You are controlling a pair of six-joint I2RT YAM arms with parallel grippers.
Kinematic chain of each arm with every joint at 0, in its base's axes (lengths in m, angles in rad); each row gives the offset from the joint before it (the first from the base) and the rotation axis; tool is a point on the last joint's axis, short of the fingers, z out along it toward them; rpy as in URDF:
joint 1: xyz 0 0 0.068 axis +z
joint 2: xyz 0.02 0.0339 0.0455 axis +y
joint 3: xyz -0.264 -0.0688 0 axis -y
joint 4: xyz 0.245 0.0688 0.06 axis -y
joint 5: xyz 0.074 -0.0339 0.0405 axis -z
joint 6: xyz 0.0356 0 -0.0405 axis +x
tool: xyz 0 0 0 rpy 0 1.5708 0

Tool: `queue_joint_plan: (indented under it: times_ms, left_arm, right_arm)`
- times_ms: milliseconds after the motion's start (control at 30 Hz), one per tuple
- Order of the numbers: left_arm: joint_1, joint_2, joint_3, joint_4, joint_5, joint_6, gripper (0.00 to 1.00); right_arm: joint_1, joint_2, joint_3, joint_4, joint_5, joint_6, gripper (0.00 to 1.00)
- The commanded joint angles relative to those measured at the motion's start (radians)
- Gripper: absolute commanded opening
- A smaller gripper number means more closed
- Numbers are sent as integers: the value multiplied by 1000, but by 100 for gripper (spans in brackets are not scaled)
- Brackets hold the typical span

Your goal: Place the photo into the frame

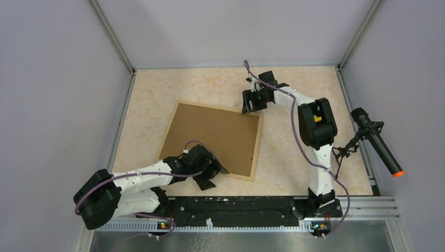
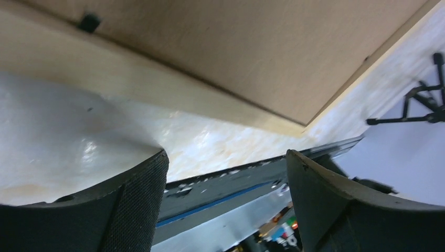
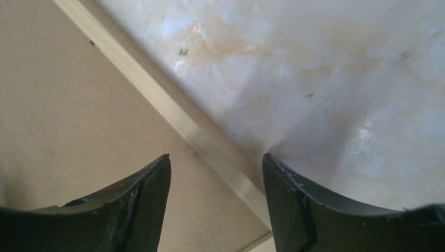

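Both spread, empty: left tool [image 2: 225, 157] beside frame [image 1: 210, 137] near edge, right tool [image 3: 216, 157] over far edge (black tabs [image 2: 89, 22]: all views)

The frame [image 1: 212, 137] lies back up, front hidden.

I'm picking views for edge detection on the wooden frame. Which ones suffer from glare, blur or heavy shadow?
Top external: sharp, evenly lit, no glare on the frame. Left wrist: fingers of the left claw blurred, white glare on the table. Right wrist: right claw dark and soft, sheen on the table beside the frame's wooden rail.
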Motion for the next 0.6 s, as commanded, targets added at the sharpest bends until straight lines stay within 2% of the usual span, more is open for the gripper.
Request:
queue_joint_plan:
  times_ms: [0, 200, 267, 400, 567]
  left_arm:
    - [52, 93, 0, 63, -198, -35, 88]
    - [292, 277, 126, 92, -156, 269, 88]
    - [350, 373, 207, 96, -98, 400, 88]
    - [378, 583, 426, 4, -67, 599, 91]
    - [391, 711, 544, 48, -12, 675, 91]
  right_arm:
    - [10, -46, -134, 78, -108, 140, 61]
    - [10, -219, -387, 144, -62, 262, 56]
    - [10, -293, -483, 175, -70, 286, 56]
    - [24, -424, -667, 250, -143, 339, 54]
    - [126, -546, -851, 324, -136, 414, 54]
